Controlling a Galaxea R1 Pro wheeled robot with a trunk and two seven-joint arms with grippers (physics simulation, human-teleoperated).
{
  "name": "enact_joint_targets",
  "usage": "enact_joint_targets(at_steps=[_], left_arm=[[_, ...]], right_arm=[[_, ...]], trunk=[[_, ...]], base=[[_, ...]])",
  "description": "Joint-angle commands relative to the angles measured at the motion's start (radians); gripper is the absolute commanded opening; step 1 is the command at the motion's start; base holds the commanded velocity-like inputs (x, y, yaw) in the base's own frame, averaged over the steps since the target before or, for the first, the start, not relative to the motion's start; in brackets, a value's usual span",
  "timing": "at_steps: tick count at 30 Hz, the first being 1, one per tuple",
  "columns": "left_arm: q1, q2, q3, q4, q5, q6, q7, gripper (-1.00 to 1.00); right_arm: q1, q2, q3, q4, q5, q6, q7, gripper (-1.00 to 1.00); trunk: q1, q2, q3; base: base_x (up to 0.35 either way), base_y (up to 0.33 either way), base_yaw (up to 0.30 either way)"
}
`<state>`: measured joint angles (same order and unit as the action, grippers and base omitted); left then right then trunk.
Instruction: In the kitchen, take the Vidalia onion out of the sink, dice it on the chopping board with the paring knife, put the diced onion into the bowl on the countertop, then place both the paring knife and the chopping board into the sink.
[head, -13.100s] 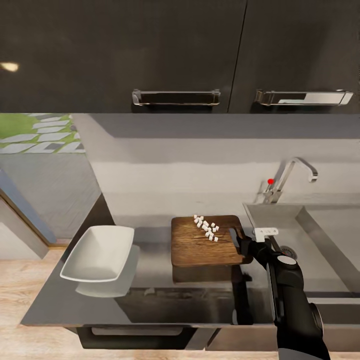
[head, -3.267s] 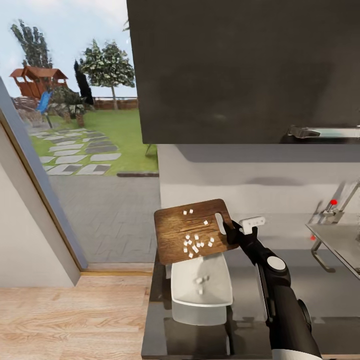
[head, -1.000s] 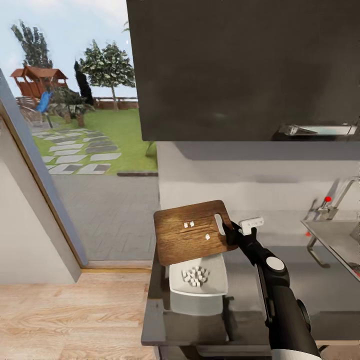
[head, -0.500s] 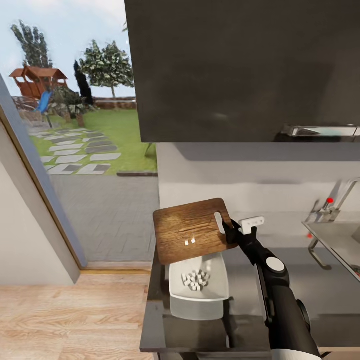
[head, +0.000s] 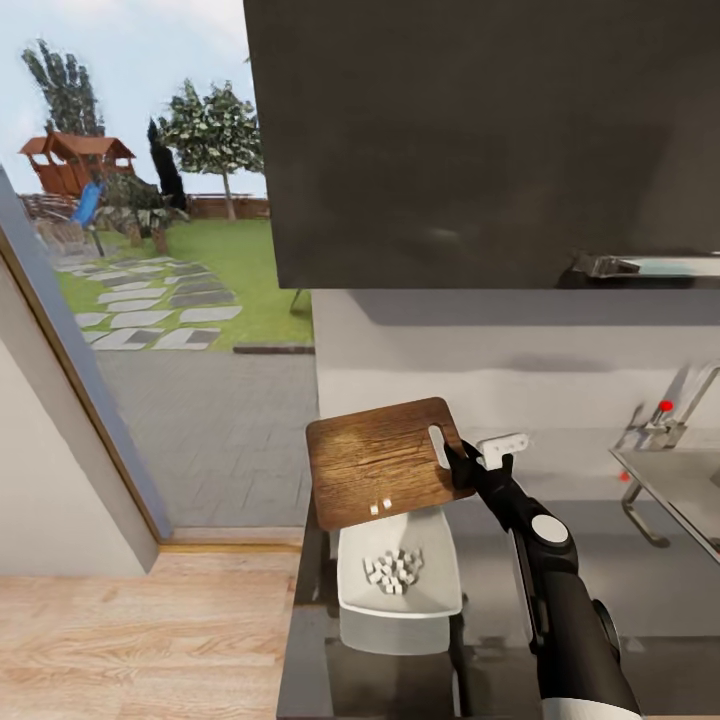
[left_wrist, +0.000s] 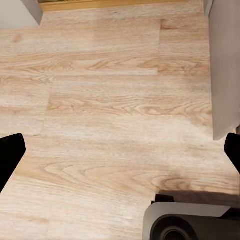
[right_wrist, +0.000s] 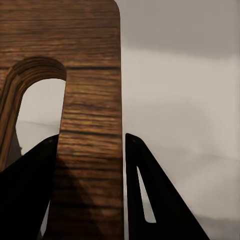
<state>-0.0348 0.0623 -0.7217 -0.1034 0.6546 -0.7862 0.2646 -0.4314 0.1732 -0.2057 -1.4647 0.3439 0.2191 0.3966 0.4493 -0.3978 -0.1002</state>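
The right arm reaches forward and up from the lower right of the head view, its forearm angled toward the wall, and the right gripper (head: 462, 468) clamps the chopping board (head: 385, 462) at its slot-handle end. In the right wrist view the two dark fingers (right_wrist: 30, 195) sit on either side of the wood strip next to the slot of the chopping board (right_wrist: 90, 125), pressed against it. The board is held off the countertop (head: 640, 560), tilted so its far edge is higher and its low edge, away from the gripper, hangs over the bowl (head: 440, 590). Two diced onion pieces (head: 380, 507) cling near that low edge. Below the board, a cluster of onion dice (head: 392, 570) lies in the bowl, which rests on the countertop under and beside the gripper.

The left gripper (left_wrist: 120, 160) points down at the wood floor (left_wrist: 110, 100), its dark fingertips (left_wrist: 9, 155) spread wide at the picture's edges with nothing between them.
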Motion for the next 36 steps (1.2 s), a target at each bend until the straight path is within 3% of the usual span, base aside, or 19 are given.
enact_joint_targets(at_steps=[1,36], left_arm=[[0.0,0.001,-0.008,-0.001,0.0,0.0,0.009,1.0],[0.0,0.001,-0.01,-0.001,0.0,-0.001,0.009,1.0]], right_arm=[[-0.001,0.001,-0.003,-0.002,0.007,0.003,0.008,-1.0],[-0.001,0.001,-0.002,0.003,0.008,0.011,0.001,-1.0]], trunk=[[0.001,-0.002,-0.002],[0.001,-0.002,-0.002]], base=[[0.042,0.0,0.0],[0.023,-0.009,0.0]])
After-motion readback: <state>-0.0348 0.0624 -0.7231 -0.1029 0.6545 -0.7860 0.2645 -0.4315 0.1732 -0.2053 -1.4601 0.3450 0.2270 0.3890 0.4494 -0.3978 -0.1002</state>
